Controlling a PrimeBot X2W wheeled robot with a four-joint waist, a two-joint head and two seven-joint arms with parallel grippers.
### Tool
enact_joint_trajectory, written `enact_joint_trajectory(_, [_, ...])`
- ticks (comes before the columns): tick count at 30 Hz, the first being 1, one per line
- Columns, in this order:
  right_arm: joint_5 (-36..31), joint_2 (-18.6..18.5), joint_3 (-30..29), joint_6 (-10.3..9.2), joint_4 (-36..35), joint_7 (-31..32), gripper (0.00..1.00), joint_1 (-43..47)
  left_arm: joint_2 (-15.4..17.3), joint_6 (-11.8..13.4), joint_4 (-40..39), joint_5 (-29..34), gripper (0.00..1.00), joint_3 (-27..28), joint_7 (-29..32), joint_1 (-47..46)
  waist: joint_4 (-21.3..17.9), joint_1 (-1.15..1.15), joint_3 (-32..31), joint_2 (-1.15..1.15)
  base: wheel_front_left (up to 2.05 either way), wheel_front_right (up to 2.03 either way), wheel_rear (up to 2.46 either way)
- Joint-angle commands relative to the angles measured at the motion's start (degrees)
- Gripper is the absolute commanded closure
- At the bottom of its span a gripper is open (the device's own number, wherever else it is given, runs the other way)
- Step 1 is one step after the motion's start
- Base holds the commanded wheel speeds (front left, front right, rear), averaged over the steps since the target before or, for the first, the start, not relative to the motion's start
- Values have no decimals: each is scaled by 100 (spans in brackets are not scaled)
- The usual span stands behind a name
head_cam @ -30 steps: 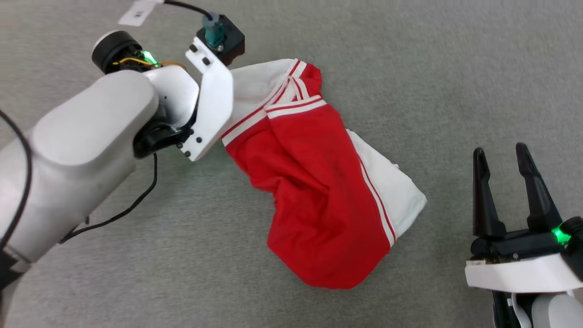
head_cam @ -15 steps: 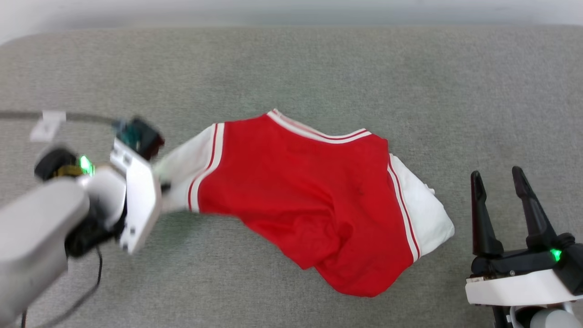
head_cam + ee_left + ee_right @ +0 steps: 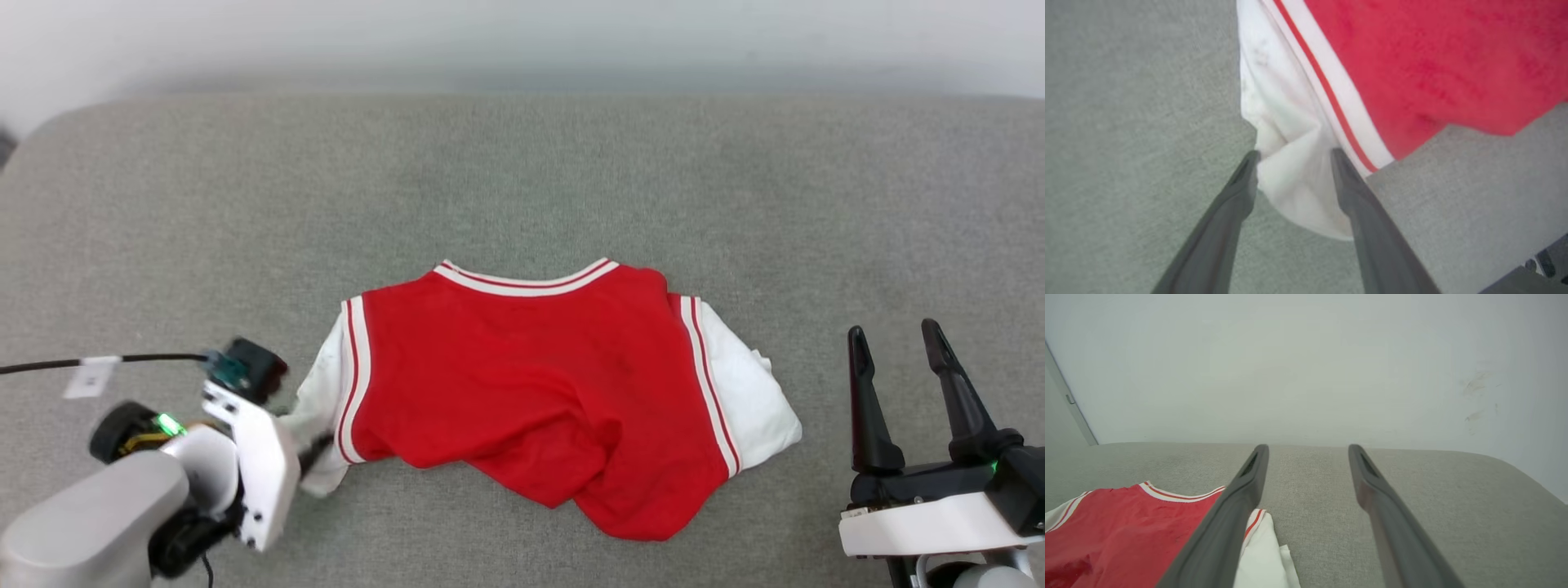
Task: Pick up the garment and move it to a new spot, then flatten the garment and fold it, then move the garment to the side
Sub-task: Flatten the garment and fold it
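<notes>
The garment point(image 3: 531, 392), red with white sleeves and striped trim, lies spread on the grey fabric surface point(image 3: 522, 180), collar toward the far side and its near hem rumpled. My left gripper point(image 3: 314, 451) sits at the garment's left sleeve. In the left wrist view the garment point(image 3: 1412, 61) fills the top, and the left gripper point(image 3: 1294, 153) is open with the puckered white sleeve point(image 3: 1290, 183) lying between its fingers. My right gripper point(image 3: 894, 333) stands open to the right of the garment, holding nothing. In the right wrist view the right gripper point(image 3: 1308, 448) points over the surface, with the garment point(image 3: 1126, 535) at lower left.
A black cable point(image 3: 147, 358) with a white tag point(image 3: 88, 378) runs in from the left edge to the left wrist. A pale wall point(image 3: 1306, 367) rises behind the surface's far edge. The surface's right corner point(image 3: 1515, 469) is rounded.
The head camera tilted up, so the far edge and wall came into view. The garment went from bunched to lying spread. My left gripper's fingers parted on the sleeve. The right gripper stayed open.
</notes>
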Motion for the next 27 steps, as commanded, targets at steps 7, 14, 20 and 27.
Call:
enact_joint_trajectory(7, [-650,6,-47,-3,-203,-11,0,-319,26,807,-19,580,0,545,-1826,106,65,0,-395,0,0,0,0])
enact_joint_trajectory(14, [-1226,-482,320,-3,75,-11,0,-1000,-104,1878,-434,704,0,1181,-2971,560,60,0,-540,0,0,0,0])
enact_joint_trajectory(20, [-702,-1439,1159,-3,683,778,0,-1813,-339,2737,-1181,1377,0,2460,-3057,1417,45,0,-570,0,0,0,0])
enact_joint_trajectory(27, [313,-2573,2421,-4,815,2623,0,-2674,-970,3033,-1882,2731,0,4038,-3051,2665,138,0,-497,0,0,0,0])
